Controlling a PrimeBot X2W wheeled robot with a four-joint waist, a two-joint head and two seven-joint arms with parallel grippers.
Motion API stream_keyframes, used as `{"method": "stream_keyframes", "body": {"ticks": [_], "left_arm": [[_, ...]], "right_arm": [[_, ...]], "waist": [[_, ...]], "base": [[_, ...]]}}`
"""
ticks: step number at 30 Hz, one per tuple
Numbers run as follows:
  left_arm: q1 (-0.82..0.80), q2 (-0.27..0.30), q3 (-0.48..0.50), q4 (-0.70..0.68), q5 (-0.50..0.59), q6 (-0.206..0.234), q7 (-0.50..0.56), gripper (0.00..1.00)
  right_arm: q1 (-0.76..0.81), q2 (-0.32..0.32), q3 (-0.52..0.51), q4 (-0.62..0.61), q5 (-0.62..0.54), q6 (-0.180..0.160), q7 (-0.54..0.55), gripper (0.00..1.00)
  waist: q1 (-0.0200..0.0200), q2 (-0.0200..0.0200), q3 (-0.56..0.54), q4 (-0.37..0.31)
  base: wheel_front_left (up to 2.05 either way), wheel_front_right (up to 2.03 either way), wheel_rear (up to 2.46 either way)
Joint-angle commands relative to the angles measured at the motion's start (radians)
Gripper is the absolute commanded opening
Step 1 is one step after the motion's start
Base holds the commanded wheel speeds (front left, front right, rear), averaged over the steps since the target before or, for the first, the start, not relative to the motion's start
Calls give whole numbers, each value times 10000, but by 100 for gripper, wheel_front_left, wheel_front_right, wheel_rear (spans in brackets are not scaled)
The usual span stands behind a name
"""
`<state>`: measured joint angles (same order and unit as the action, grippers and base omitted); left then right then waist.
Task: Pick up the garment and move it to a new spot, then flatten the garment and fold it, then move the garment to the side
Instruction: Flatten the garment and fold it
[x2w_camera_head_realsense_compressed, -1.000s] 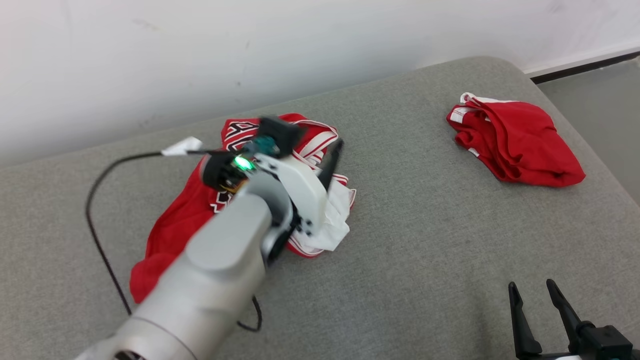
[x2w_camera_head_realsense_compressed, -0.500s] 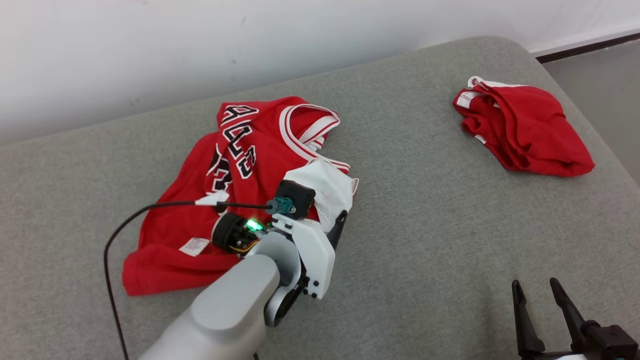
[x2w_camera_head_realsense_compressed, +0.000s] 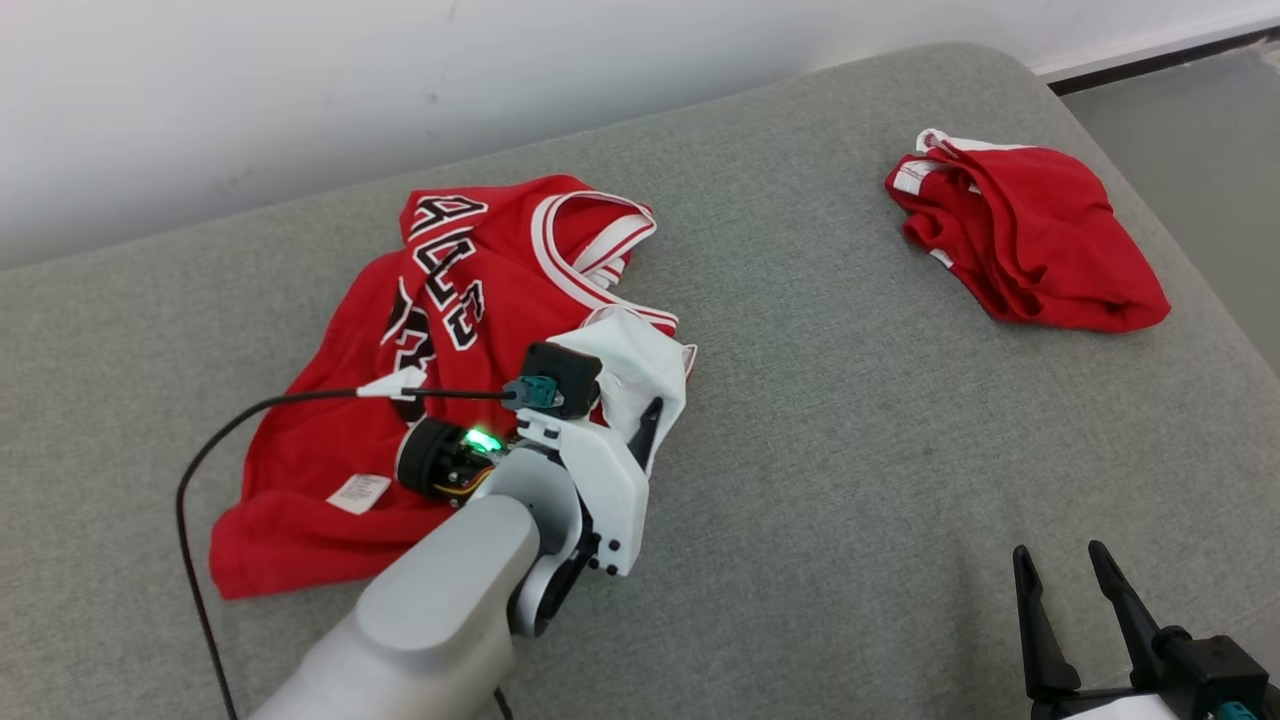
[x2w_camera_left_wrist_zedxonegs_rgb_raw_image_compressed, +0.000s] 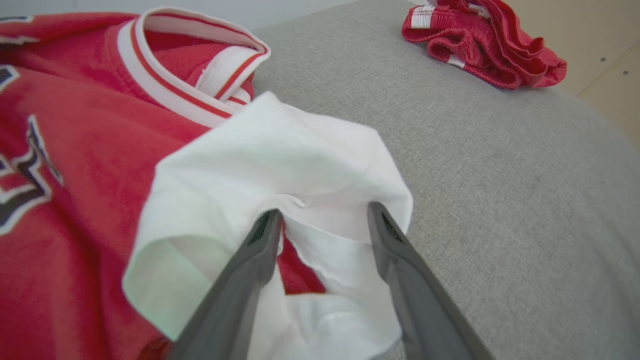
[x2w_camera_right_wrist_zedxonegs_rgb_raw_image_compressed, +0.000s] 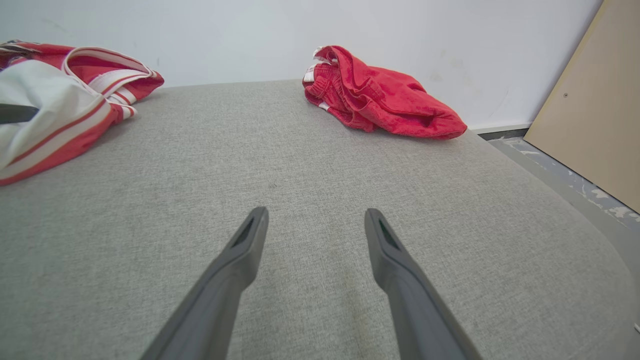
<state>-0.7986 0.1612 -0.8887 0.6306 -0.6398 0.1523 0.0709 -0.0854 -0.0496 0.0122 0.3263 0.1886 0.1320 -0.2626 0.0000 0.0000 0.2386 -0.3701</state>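
While the red jersey (x2w_camera_head_realsense_compressed: 300, 470) lies crumpled on the left half of the grey cushion (x2w_camera_head_realsense_compressed: 850, 450), lettering facing up and a white inside-out flap (x2w_camera_left_wrist_zedxonegs_rgb_raw_image_compressed: 280, 160) turned over its near right edge, the left gripper (x2w_camera_left_wrist_zedxonegs_rgb_raw_image_compressed: 325, 212) sits low over that flap. Its two dark fingers stand apart, with a raised fold of white cloth bunched between them and nothing pinched. This placement looks like lining up a grab on the flap, probably to lift the jersey or pull the turned-over part flat. The right gripper (x2w_camera_head_realsense_compressed: 1058, 552) hovers over bare cushion at the lower right, fingers spread and empty. It is well apart from the jersey and apparently held in reserve for a second corner. A second red garment (x2w_camera_head_realsense_compressed: 1030, 240) lies bunched near the cushion's far right end. A black cable (x2w_camera_head_realsense_compressed: 460, 394) runs from the left wrist across the jersey.
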Motion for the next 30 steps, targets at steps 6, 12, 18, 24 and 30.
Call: {"method": "stream_keyframes", "body": {"ticks": [6,12,18,24,30], "left_arm": [[46,102,-46,145,-75,-57,-12,0],[57,-226,-224,-675,39,-168,-385,0],[423,-653,-1049,-2060,346,-145,-137,0],[863,-893,-2068,-2456,676,-44,211,0],[1398,-1055,-2880,-2073,466,-528,-124,100]], "right_arm": [[-108,-26,-35,5,142,-31,-24,100],[-18,-26,-163,2,50,-31,-24,100],[-26,-27,-102,58,10,-31,-24,100],[-116,-27,48,90,91,-31,-24,100],[-137,-27,94,154,175,-31,-24,100]], "waist": [[0,0,76,-103],[0,0,0,22],[0,0,-110,120],[0,0,-45,18],[0,0,113,-116]], "base": [[0,0,0],[0,0,0],[0,0,0],[0,0,0],[0,0,0]]}}
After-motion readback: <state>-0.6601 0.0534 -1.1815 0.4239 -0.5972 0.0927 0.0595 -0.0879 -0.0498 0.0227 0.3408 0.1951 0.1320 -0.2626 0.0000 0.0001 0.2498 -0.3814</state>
